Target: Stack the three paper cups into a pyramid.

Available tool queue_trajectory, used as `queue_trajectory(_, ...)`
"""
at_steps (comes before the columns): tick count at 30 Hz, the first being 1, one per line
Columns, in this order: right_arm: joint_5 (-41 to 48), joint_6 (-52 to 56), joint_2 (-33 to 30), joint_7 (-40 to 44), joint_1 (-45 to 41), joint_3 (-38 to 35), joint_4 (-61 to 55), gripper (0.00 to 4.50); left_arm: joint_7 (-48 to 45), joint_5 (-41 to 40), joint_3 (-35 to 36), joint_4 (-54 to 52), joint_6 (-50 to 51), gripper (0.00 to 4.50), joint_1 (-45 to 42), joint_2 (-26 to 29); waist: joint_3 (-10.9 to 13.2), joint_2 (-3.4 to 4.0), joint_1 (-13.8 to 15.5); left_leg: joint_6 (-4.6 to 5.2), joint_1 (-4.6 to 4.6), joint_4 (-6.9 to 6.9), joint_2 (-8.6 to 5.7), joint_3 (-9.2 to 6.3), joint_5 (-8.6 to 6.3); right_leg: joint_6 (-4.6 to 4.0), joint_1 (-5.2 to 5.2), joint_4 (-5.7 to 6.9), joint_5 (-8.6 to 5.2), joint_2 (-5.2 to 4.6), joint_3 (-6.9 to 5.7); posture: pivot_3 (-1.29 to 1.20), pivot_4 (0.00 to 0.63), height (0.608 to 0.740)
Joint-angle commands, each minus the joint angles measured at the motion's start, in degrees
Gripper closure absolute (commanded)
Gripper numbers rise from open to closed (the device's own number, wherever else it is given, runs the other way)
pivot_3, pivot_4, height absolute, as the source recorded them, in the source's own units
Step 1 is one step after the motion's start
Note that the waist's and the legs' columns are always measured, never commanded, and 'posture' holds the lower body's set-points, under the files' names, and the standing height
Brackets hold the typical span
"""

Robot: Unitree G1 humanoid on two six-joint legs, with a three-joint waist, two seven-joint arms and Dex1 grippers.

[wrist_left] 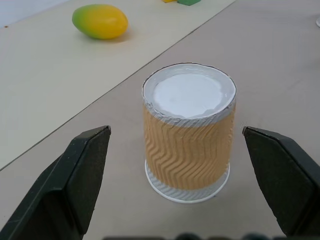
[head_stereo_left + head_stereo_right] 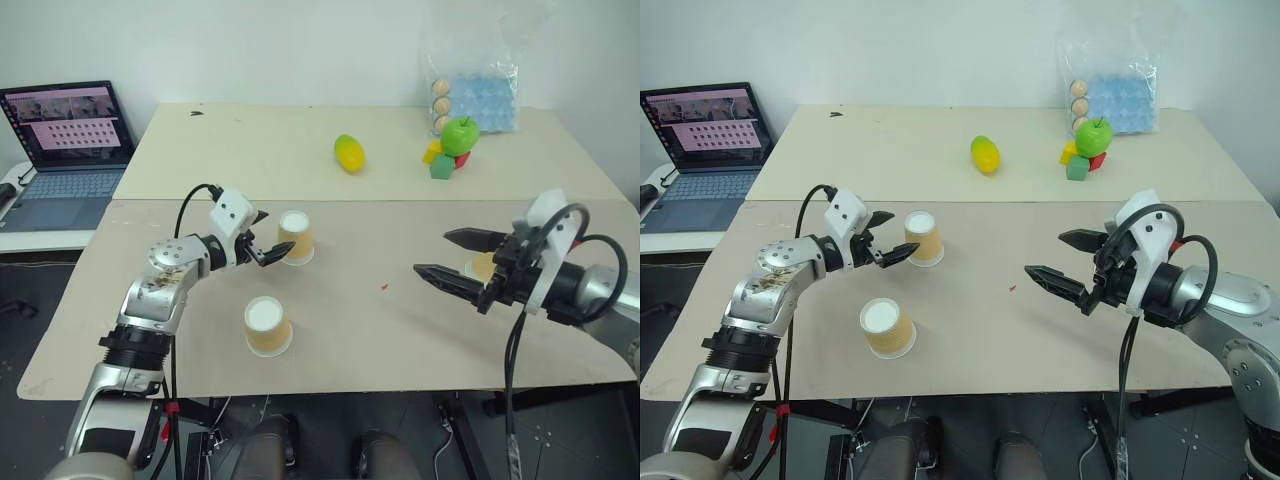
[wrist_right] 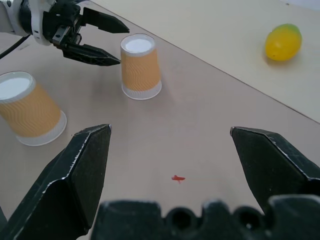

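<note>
- Cups on the tan worktop (image 2: 380,340), all upside down with white bases up: the far cup (image 2: 296,237) stands toward the left side, and the near cup (image 2: 267,326) sits closer to the front edge, apart from it.
- Third cup (image 2: 481,267) lies on the right side, mostly hidden behind the right pincer; a tan patch and a white edge of it show between the black fingers in the left eye view.
- Left pincer (image 2: 272,252) has its jaws spread wide and is level with the far cup, its fingertips just beside the cup's left side. From the left wrist view the far cup stands upright between the two fingers (image 1: 80,175), with clear gaps on both sides, so nothing is gripped.
- Right pincer (image 2: 1055,258) hangs over the right half of the worktop, jaws spread wide, pointing toward the left and holding nothing. Its wrist view looks across at the far cup, the near cup and the left pincer.
- No cup rests on another.
- Small red mark (image 2: 384,287) shows on the worktop between the two pincers.
- Behind, on the paler worktop: a yellow-green fruit (image 2: 349,153), a green apple (image 2: 459,135) on coloured blocks (image 2: 440,163), and a clear bag (image 2: 475,85).
- Open laptop (image 2: 65,150) sits at the far left.
</note>
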Motion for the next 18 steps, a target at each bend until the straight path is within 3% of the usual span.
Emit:
queue_trajectory(1,0.72,-0.80,0.22,-1.04,0.22,-2.36,-2.43,0.05,-0.66,1.15,-0.64,1.86,-2.51,0.00,-2.63,-1.43,0.00,0.00,0.09,0.00,0.01,0.01,0.00,0.00,0.00,0.00,0.02,0.00,0.00,0.00,0.00,0.00,0.150,0.740)
queue_trajectory(15,0.85,-1.45,0.41,-2.69,1.17,-2.91,-3.08,0.05,-1.13,1.80,-0.91,5.07,-3.30,0.00,-5.36,-5.87,0.01,-0.01,0.13,0.04,-0.02,0.06,-0.01,0.00,-0.02,0.05,0.02,-0.01,0.03,-0.02,0.00,0.00,0.150,0.740)
queue_trajectory(18,0.62,-1.62,0.35,-2.52,1.37,-2.82,-2.91,0.00,-0.45,2.09,-0.64,5.42,-3.67,0.61,-5.69,-6.37,0.01,-0.01,0.14,0.04,-0.02,0.06,-0.01,0.00,-0.02,0.05,0.02,-0.01,0.03,-0.02,0.00,0.00,0.150,0.740)
